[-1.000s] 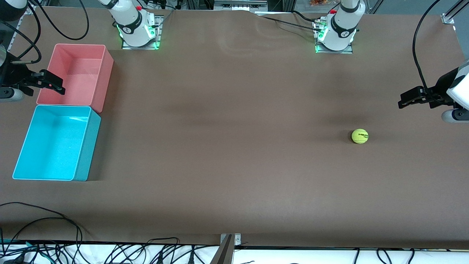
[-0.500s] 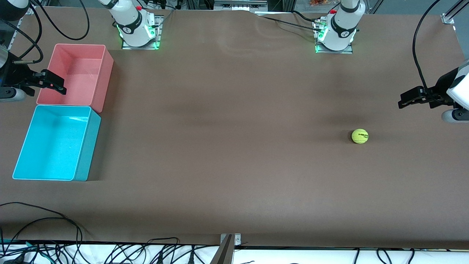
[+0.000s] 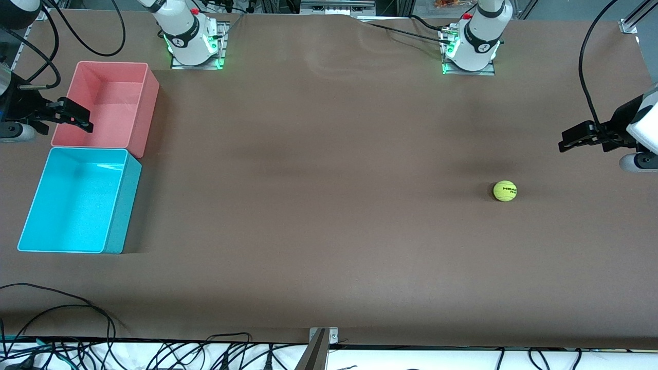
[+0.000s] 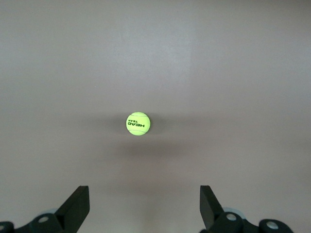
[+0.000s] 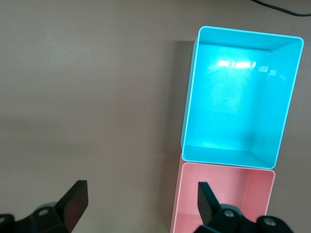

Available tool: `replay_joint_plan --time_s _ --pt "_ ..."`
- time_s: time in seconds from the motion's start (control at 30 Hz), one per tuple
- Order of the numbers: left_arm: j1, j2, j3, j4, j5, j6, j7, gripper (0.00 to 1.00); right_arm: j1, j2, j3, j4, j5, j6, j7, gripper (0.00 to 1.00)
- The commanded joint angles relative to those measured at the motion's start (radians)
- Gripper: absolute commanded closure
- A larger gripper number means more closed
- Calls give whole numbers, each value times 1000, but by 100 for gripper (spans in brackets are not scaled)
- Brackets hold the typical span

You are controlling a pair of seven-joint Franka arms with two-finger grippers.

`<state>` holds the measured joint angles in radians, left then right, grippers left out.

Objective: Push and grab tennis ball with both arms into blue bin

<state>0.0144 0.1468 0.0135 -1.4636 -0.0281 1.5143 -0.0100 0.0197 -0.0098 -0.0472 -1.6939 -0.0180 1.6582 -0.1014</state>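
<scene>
I hold both grippers wide and empty: left gripper (image 3: 565,143) up near the ball (image 3: 505,190), right gripper (image 3: 77,119) over the pink bin (image 3: 148,103), well apart from the ball. Next, I judge, push toward the blue bin (image 3: 123,205).

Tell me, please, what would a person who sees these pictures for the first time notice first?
Probably the tennis ball, bright yellow-green and alone on the brown table toward the left arm's end, with the open left gripper in the air near it. Next, the blue bin and the pink bin side by side at the right arm's end, the open right gripper over the pink bin's edge.
</scene>
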Motion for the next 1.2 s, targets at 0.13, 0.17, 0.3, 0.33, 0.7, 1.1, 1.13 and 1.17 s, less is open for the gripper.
replay_joint_plan --time_s 0.13,0.17,0.3,0.33,0.7,1.1,1.13,1.17 --pt "-2 -16 8 -20 -7 12 25 0 0 -12 3 5 9 -12 3 0" --pt "-2 -16 8 -21 -7 12 25 0 0 -10 3 5 9 -12 3 0" --pt "-4 -15 8 -20 -7 10 24 0 -1 -6 -2 11 9 -5 2 0" --pt "-4 -15 8 -21 -7 10 24 0 -1 -1 -2 22 7 -8 2 0" --pt "1 17 9 -11 -15 14 10 0 0 5 1 31 9 -12 2 0" --pt "3 19 14 -11 -9 14 2 100 2 5 3 33 9 -12 2 0" --pt "3 19 14 -9 -9 14 2 100 0 5 3 33 9 -12 2 0" --pt "3 19 14 -9 -9 14 2 100 0 5 1 33 9 -12 2 0"
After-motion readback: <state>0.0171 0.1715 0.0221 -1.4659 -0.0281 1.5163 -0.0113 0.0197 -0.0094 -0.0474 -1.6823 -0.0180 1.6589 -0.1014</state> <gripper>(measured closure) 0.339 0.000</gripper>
